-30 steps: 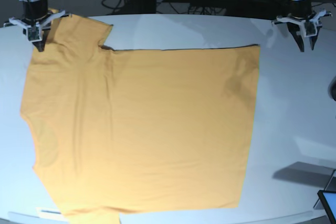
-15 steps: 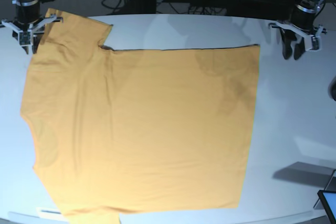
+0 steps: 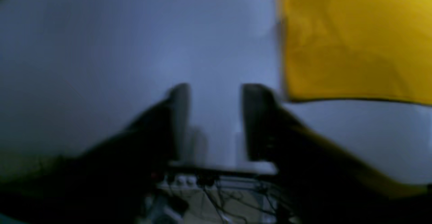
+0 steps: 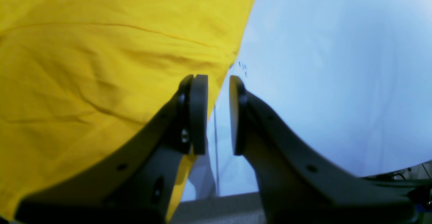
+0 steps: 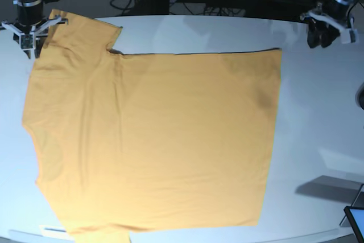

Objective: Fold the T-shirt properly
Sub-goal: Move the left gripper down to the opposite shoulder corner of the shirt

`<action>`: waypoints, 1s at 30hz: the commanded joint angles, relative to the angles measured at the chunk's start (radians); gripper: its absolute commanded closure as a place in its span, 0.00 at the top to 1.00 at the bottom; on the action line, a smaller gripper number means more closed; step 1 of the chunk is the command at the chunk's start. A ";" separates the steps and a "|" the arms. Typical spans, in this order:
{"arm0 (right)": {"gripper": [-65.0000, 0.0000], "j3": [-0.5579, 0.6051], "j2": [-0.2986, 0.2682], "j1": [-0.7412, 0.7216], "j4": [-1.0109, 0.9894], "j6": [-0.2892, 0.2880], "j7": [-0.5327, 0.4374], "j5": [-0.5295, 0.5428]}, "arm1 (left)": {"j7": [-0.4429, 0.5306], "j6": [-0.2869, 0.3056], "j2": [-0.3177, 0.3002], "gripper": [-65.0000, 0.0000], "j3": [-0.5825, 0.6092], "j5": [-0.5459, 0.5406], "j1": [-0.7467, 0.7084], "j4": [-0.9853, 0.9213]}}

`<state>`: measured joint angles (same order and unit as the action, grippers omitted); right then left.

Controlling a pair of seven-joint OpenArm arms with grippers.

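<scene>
Both pincers stand released off the T-shirt (image 5: 153,140): right pincer (image 4: 217,114) by its sleeve edge, left pincer (image 3: 214,122), blurred, probably beyond its corner; each should pinch one layer squarely

The base view looks down from high in front across the whole worktop (image 5: 318,112) and the T-shirt (image 5: 153,140); each wrist view looks close along its own tool, the left tool (image 3: 214,116) over bare worktop, the right tool (image 4: 217,112) at the shirt's edge; all three share shirt and worktop.
</scene>
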<state>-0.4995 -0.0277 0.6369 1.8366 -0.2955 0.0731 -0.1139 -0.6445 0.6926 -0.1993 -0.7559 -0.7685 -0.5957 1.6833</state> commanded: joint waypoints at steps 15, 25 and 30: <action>0.16 -0.008 -0.007 0.008 0.016 0.005 -0.025 0.006 | -0.004 0.006 -0.041 0.80 0.003 -0.019 0.029 -0.041; 0.16 -0.008 -0.007 0.010 0.004 0.005 -0.025 0.003 | -0.212 0.006 -0.004 0.53 0.039 -0.021 0.121 -0.039; 0.16 -0.006 -0.007 0.008 -0.031 0.005 -0.025 0.003 | -0.262 0.006 0.014 0.53 0.034 -0.021 0.130 -0.041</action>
<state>-0.4999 -0.0273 0.6399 1.7897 -0.2958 0.0761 -0.1143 -0.9096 0.6933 -0.1719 -0.7124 -0.7845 -0.4522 1.6291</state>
